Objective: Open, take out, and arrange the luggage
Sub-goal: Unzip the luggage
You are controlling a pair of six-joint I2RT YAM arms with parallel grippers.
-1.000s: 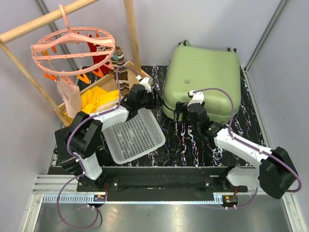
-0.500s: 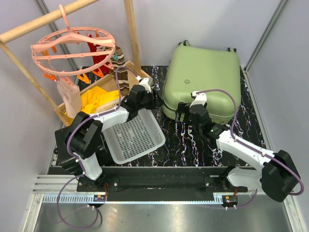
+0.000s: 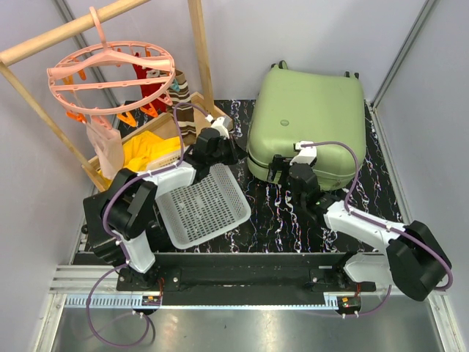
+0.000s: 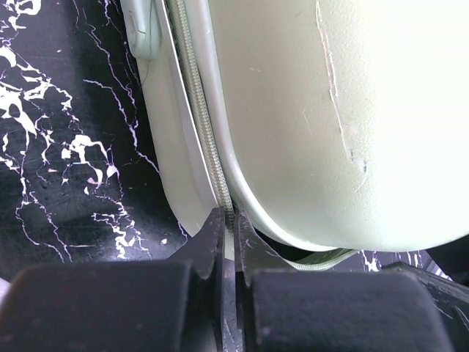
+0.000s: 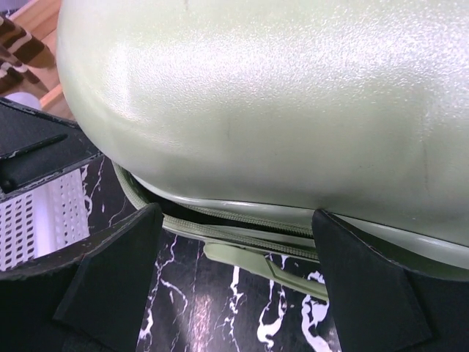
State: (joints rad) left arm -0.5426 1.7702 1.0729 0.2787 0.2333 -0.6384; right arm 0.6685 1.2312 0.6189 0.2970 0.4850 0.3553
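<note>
The luggage (image 3: 311, 117), a big light-green hard-shell case, lies flat at the back right of the black marbled table. My left gripper (image 3: 238, 152) is at its near-left corner. In the left wrist view the left gripper (image 4: 229, 220) is shut, its tips pinching the zipper strip (image 4: 205, 139) that runs along the shell seam. My right gripper (image 3: 282, 170) is at the front edge, open. In the right wrist view its fingers (image 5: 110, 279) straddle the parted seam and a green side handle (image 5: 256, 260) below the shell (image 5: 278, 95), touching neither.
A white perforated basket (image 3: 201, 205) sits tilted under the left arm. Behind it stand a wooden rack with a pink round peg hanger (image 3: 110, 73) and a box with yellow cloth (image 3: 150, 150). Grey walls close in at the back and right.
My left gripper has closed on the luggage's zipper seam. The right arm has shifted slightly right along the front edge, its jaws still wide.
</note>
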